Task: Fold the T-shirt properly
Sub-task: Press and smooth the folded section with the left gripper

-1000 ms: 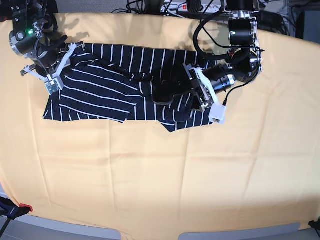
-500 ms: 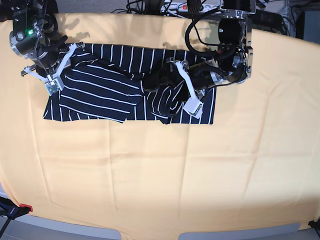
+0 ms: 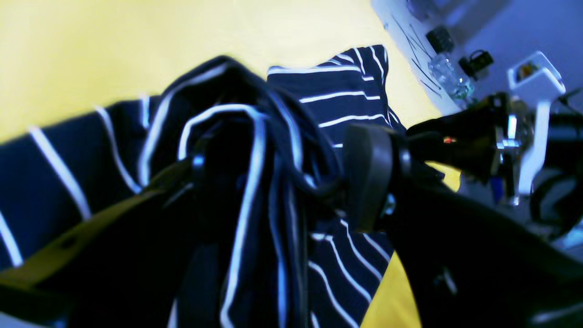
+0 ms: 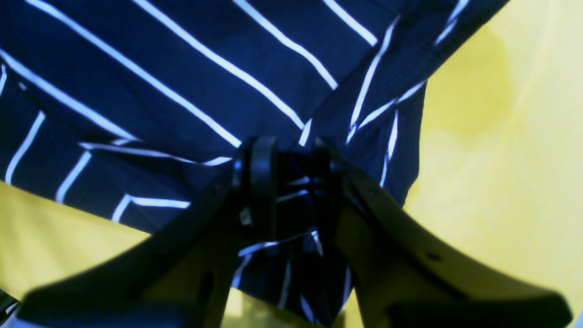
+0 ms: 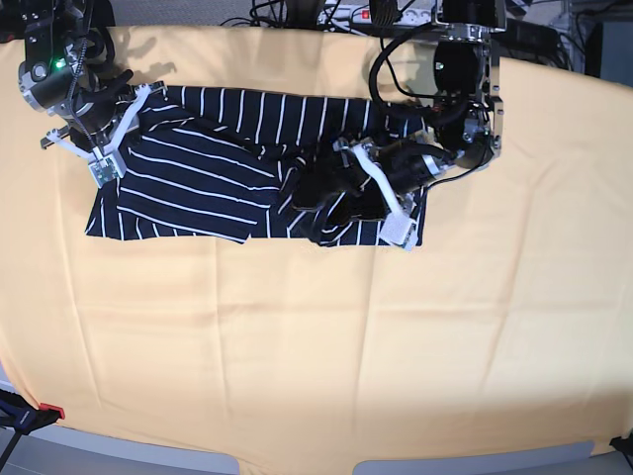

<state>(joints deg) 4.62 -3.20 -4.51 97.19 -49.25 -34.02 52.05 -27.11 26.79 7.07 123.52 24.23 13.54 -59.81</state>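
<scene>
The dark navy T-shirt point(image 5: 208, 163) with thin white stripes lies spread across the back of the table, bunched in its right half. My left gripper point(image 5: 326, 193) is part open around a raised wad of its fabric over the shirt's middle right. In the left wrist view the gripper point(image 3: 282, 182) has striped folds point(image 3: 255, 150) loose between its parted fingers. My right gripper point(image 5: 124, 124) is part open over the shirt's far left corner. In the right wrist view the gripper's parted fingers are above the fabric point(image 4: 182, 82).
A plain yellow-orange cloth point(image 5: 326, 346) covers the whole table. Cables and a power strip point(image 5: 381, 15) lie beyond the back edge. A red clamp point(image 5: 47, 411) sits at the front left corner. A clear bottle point(image 3: 448, 75) shows past the table in the left wrist view.
My left gripper has come down a little over the gathered right side of the shirt, and its wrist has turned. The right gripper has stayed in place over the left corner.
</scene>
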